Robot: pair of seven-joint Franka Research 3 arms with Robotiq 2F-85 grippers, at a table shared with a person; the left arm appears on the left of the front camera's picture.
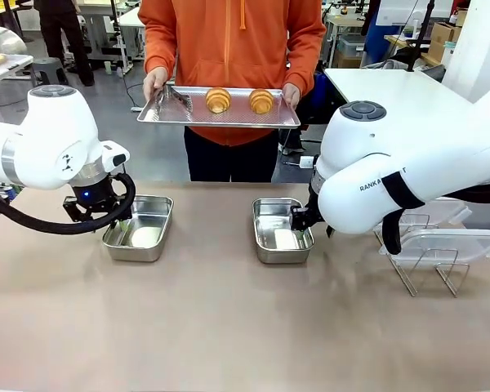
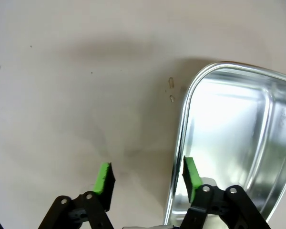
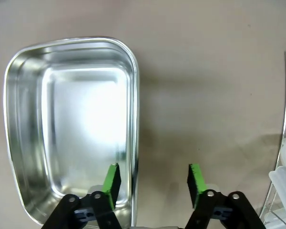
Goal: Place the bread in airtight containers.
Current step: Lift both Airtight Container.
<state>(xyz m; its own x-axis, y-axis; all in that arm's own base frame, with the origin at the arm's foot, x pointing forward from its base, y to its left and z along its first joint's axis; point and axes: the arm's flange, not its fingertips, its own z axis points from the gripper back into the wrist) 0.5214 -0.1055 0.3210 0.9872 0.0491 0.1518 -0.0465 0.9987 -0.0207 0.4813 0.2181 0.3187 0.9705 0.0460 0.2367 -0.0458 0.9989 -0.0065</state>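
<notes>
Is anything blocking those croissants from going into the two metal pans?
Nothing visible does. The left pan and right pan lie open and empty; the croissants sit on the person's tray. The left gripper and right gripper straddle the pans' rims.

A steel container (image 3: 71,133) is seen on the tabletop (image 3: 205,71). One long wall is straddled by the right hand (image 3: 154,183), jaws parted, one pad inside, one outside. A clear lid (image 3: 285,181) is noted at the right edge.
</notes>
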